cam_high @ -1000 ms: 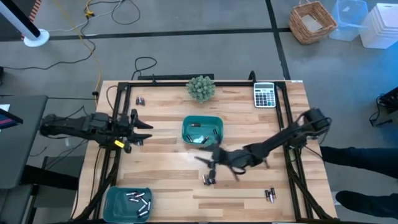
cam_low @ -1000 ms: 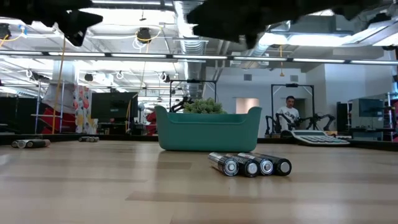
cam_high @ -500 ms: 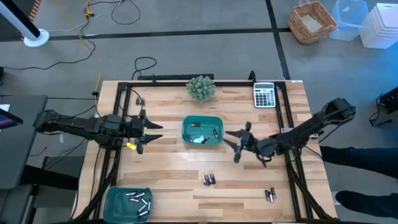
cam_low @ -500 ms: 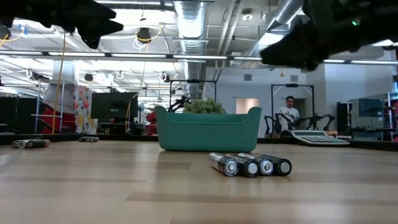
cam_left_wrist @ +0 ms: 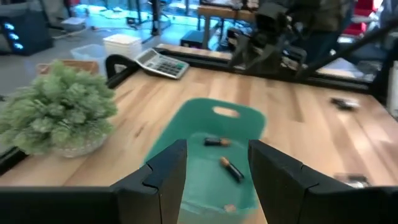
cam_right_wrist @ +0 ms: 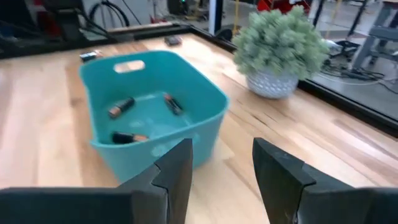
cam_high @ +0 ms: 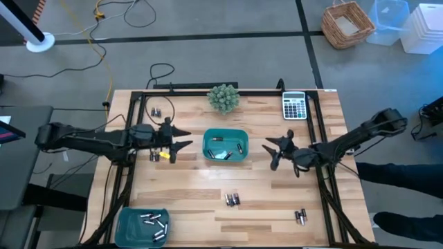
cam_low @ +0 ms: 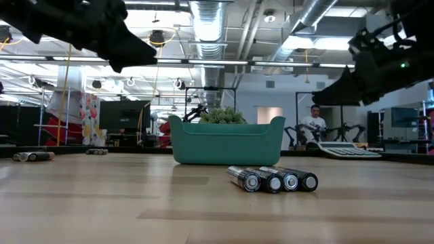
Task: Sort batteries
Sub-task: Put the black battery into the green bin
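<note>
Left gripper (cam_high: pixel 181 140): hovering beside the centre teal tray (cam_high: pixel 225 133), fingers apart, empty.
Right gripper (cam_high: pixel 274 151): facing the tray's other side, parted, carrying nothing.
Batteries (cam_high: pixel 232 199): lying loose on the table; others sitting in trays.
Risk: the left gripper is approaching here, possibly nudging the tray.

A potted plant (cam_high: pixel 223 97) and calculator (cam_high: pixel 295 106) sit at the table's (cam_high: pixel 277 207) far edge.

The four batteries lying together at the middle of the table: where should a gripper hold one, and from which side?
Probably from above, on an end cell of the four batteries, fingers across its round body at mid-length. They lie flat, touching side by side, so only the outer cells offer a free flank.
</note>
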`<state>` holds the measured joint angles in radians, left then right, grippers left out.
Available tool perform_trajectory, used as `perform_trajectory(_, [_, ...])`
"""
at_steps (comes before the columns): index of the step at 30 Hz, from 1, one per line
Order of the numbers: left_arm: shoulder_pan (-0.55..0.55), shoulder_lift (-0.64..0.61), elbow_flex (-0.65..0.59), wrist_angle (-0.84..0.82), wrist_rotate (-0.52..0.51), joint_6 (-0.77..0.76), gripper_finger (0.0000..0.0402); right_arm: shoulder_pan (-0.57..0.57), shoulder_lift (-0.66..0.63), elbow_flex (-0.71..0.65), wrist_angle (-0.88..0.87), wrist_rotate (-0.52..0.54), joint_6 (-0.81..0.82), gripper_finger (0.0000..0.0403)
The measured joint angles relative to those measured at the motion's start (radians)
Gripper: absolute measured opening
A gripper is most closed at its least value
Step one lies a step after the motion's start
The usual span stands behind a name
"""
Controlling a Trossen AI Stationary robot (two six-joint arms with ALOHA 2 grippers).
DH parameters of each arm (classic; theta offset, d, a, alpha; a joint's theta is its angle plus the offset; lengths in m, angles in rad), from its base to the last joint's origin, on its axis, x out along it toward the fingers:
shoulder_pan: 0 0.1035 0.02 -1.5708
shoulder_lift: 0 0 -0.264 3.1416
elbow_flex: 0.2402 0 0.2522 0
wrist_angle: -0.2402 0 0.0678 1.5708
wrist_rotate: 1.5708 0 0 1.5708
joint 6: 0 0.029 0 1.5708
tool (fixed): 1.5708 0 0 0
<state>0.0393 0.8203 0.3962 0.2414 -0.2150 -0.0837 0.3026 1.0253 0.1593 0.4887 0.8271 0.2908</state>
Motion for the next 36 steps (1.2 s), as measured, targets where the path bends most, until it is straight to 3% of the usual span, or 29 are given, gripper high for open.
perform_trajectory(8, [0.088,0.121,0.0,0.124,0.076,-0.053,0.0165,-0.088,0.032,0.0,-0.017,-0.139,-0.045,0.0179])
perform_trajectory(19, [0.113,0.23,0.0,0.234,0.079,-0.048,0.0165,-0.162,0.04,0.004,-0.018,-0.302,-0.104,0.0179])
perform_trajectory(24, [0.113,0.229,0.0,0.242,0.078,-0.041,0.0165,-0.129,0.04,0.037,-0.056,-0.385,-0.089,0.0179])
perform_trajectory(36, [0.112,0.229,0.0,0.243,0.078,0.02,0.0165,0.044,0.072,0.255,-0.318,-0.408,0.013,0.022])
